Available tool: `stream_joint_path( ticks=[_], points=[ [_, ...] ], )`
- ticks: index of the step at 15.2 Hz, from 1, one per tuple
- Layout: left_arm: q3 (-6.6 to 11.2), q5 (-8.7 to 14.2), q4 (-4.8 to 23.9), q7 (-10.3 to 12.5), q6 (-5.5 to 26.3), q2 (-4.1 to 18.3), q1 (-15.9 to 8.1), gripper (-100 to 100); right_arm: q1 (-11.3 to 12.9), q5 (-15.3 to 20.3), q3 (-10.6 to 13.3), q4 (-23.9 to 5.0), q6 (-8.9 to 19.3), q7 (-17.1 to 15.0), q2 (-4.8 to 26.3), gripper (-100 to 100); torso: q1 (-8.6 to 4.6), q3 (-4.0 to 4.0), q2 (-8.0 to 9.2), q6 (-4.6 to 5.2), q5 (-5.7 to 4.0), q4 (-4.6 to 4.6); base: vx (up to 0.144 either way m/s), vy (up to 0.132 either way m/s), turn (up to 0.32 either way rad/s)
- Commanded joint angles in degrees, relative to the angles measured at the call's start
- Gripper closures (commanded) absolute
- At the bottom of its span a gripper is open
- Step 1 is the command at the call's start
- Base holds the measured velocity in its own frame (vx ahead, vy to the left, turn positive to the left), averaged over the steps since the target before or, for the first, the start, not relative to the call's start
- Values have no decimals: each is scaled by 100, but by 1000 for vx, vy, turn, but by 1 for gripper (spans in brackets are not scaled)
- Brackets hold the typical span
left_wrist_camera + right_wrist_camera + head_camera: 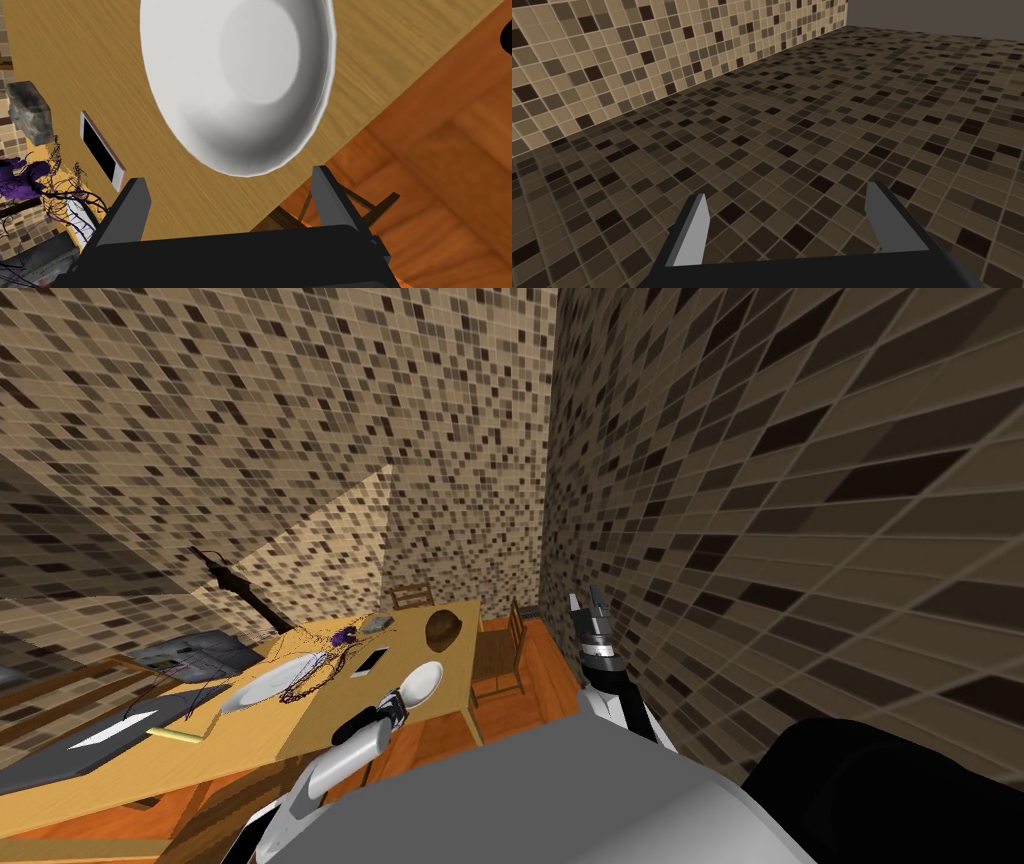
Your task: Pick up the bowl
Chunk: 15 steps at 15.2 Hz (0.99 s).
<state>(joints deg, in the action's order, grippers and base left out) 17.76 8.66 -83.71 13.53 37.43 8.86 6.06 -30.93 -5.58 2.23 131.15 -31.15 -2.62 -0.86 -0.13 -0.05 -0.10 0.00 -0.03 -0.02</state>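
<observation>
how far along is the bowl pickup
Approach looks done: the left gripper hovers open just short of the rim of the white bowl. Nothing gripped yet; the bowl sits on the table. Left: close on the rim and lift. The right gripper is open, idle.

Small mosaic tiles in tan, brown and near-black cover the walls (250,408). The right-hand wall (800,488) lies in shade, and a pale wedge of light (345,528) crosses the left one. A light wooden table (300,723) stands on an orange-brown plank floor (545,673), with one wooden chair (411,594) at its far end and a second chair (500,653) at its side.
</observation>
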Motion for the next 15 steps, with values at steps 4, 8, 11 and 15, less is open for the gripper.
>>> stream_joint_path(
  ticks=[4, 8, 11, 15],
  points=[
    [134, 31, 332, 97, 503, -293, -254, -100, 0, 0, 0, 0, 0, 0, 0, 0, 1, -4, -7, 1, 0, -1, 41, -25, -21],
    [188, 58, 452, 134, 702, -559, -356, -100, 0, 0, 0, 0, 0, 0, 0, 0, 1, -9, -15, 1, 0, -3, 52, -21, -19],
    [174, 64, 657, 123, 506, -491, -405, -100, 0, 0, 0, 0, 0, 0, 0, 0, 12, -2, -3, 0, 2, -1, 22, 7, 0],
    [157, 26, 1010, 132, 215, -514, -504, -100, 0, 0, -1, 0, 0, 0, 1, 0, 27, -1, -2, -1, 5, 0, 26, 33, 0]
  ],
)
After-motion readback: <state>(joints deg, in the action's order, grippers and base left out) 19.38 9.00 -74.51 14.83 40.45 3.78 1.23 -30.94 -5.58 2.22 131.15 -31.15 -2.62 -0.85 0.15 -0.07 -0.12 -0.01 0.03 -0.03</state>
